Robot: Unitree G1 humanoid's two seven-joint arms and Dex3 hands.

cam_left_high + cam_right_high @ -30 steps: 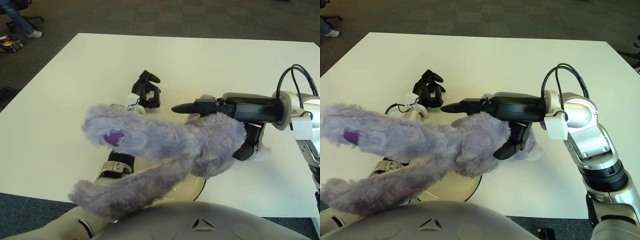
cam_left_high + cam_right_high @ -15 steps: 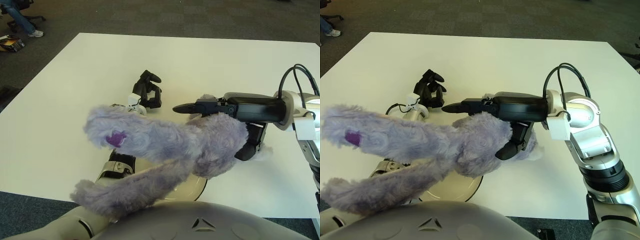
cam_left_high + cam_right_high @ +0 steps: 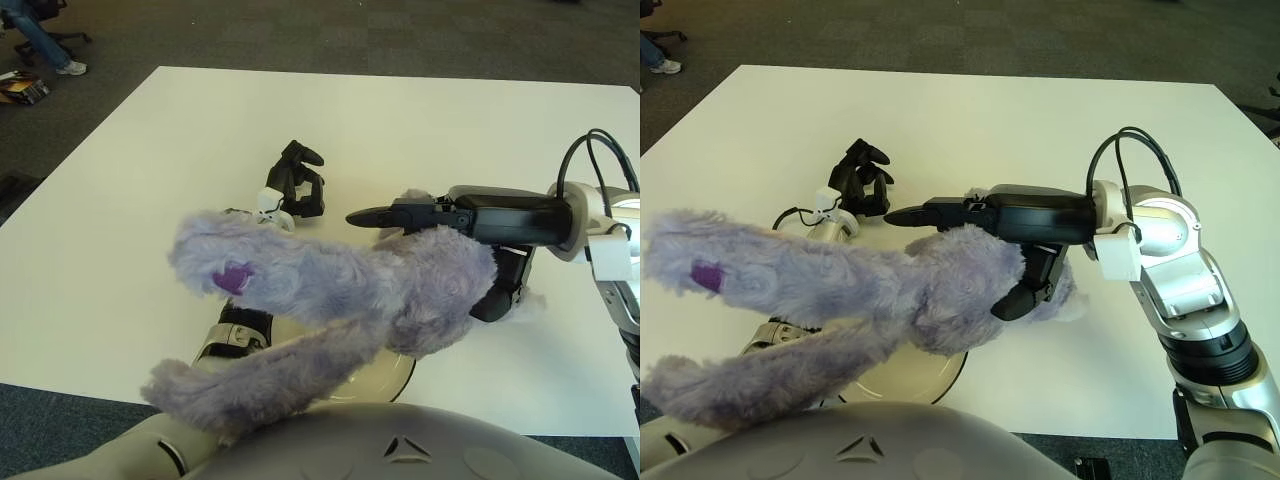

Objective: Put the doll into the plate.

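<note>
The doll is a fluffy lavender plush with long limbs and a purple patch. My right hand grips its body and holds it in the air, close to the camera. The limbs stretch left and down. The plate is cream with a dark rim. It lies on the table directly under the doll, near the front edge, and is mostly hidden by the doll. My left hand rests on the table behind the doll with fingers curled, holding nothing.
The white table spreads behind and to both sides. My left forearm lies beside the plate. A cable loops off my right wrist. Dark carpet surrounds the table.
The doll and my right hand have not moved. My left hand has not moved either.
</note>
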